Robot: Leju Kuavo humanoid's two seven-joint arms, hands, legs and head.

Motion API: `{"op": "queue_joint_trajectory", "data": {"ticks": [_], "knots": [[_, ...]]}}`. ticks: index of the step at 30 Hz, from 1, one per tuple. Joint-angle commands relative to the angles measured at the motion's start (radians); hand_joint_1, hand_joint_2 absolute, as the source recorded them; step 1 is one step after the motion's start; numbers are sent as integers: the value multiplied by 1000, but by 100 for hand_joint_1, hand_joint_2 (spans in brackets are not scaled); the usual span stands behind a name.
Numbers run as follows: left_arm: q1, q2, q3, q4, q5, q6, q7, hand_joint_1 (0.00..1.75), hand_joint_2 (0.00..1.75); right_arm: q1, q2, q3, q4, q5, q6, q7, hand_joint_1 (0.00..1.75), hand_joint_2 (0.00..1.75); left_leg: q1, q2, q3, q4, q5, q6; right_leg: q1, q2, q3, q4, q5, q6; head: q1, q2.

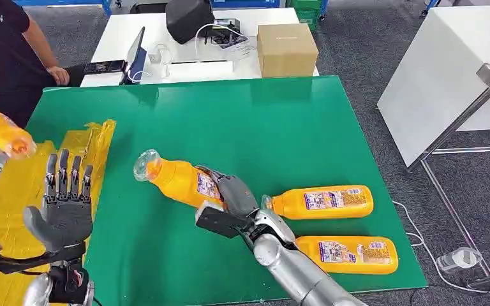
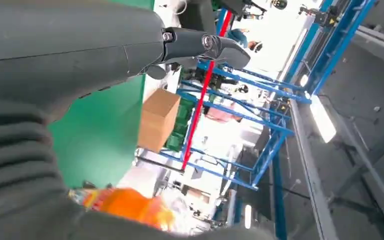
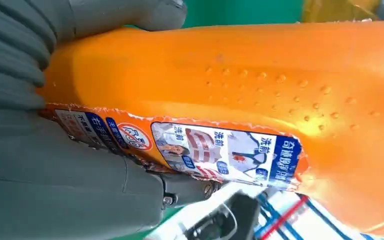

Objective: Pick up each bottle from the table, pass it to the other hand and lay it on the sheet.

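The right hand (image 1: 233,197) grips an orange bottle (image 1: 180,180) around its labelled body, holding it above the green table (image 1: 261,121), clear cap pointing left toward the left hand (image 1: 64,204), which waits empty, fingers spread upright, beside the yellow sheet (image 1: 13,191) at the left edge.

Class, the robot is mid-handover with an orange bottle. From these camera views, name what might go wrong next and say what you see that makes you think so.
1. The right robot hand grips the orange bottle near its labelled base, with the capped end sticking out, so it may tip or slip.
2. The left robot hand is open and apart from it, so the pass may miss.
3. Two bottles lie beside the right arm, which may knock them.
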Motion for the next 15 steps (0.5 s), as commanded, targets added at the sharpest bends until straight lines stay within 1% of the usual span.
{"op": "queue_joint_trajectory", "data": {"ticks": [1,6,9,12,15], "knots": [[65,-52,-48,-68,-13,-7,-1,0,175,80,-35,-35,-135,19,-8,-13,175,175,0,-1,0,0,0,1,0,-2,1,-1,0,0,0,0],[93,-44,-95,-87,15,-52,8,0,175,72,-5,-36,-80,29,1,-21,175,175,0,0,0,0,0,0,1,-2,1,-1,0,-1,0,0],[112,-48,-147,-125,-53,-43,-21,0,175,78,27,-7,-50,43,14,-32,175,175,0,0,0,0,0,0,1,-1,0,-1,0,-1,0,0],[112,-48,-147,-125,-53,-43,-21,0,175,78,27,-7,-50,43,14,-32,175,175,0,0,0,0,0,1,0,-1,1,-1,0,-1,0,0],[108,-41,-177,-126,-79,-35,-28,0,175,77,47,25,-41,51,26,-35,175,175,0,0,0,0,0,0,0,-1,0,-1,0,-1,0,0]]}}
